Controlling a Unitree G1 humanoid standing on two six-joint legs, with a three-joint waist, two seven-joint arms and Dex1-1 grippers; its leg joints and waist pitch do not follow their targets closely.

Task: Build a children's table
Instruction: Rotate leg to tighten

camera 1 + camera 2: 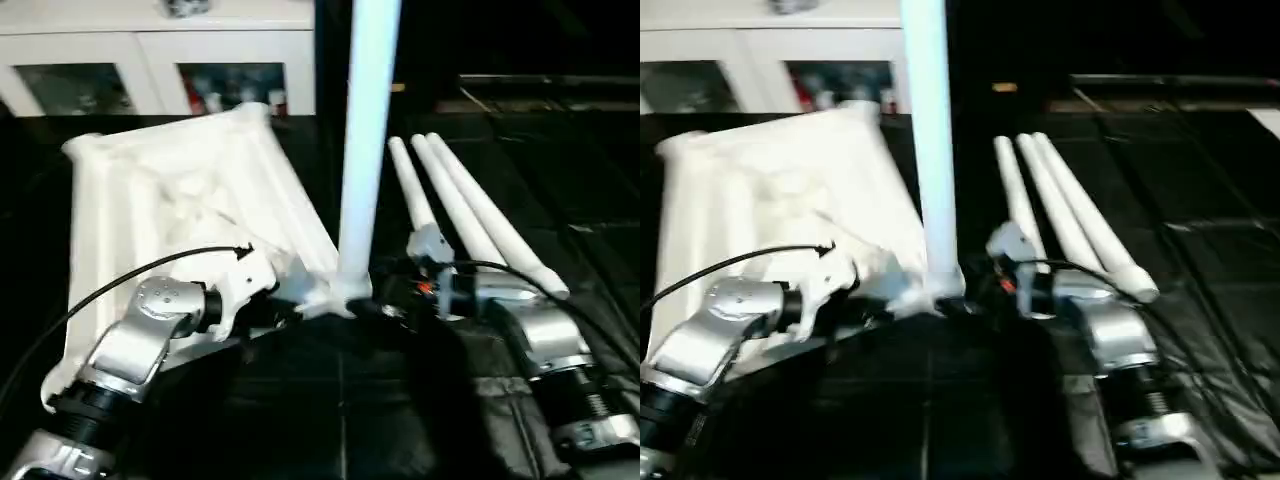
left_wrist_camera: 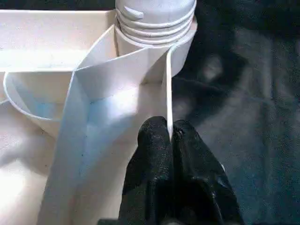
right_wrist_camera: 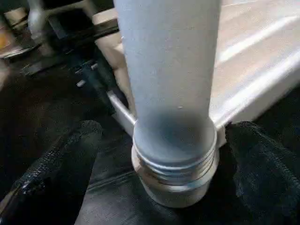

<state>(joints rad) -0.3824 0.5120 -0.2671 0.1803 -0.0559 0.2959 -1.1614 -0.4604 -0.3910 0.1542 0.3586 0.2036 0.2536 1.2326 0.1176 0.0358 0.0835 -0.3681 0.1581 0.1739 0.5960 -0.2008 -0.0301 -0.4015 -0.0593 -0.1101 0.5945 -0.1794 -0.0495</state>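
Standing in the top's point(image 1: 180, 200) corner, a leg point(image 1: 366, 130) runs out of frame.

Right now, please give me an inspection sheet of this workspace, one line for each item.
Surface: black mat, dark and creased.
Job's things: table top lies underside up; one leg stands upright in its near corner socket, threads showing; three spare legs lie side by side on the mat.
Clutter: nothing seen.
Grippers: left gripper shut on a rib of the table top; right gripper open, jaws either side of the leg's base.
Cables: black cable along the left forearm.
Surroundings: white glass-door cabinet behind.
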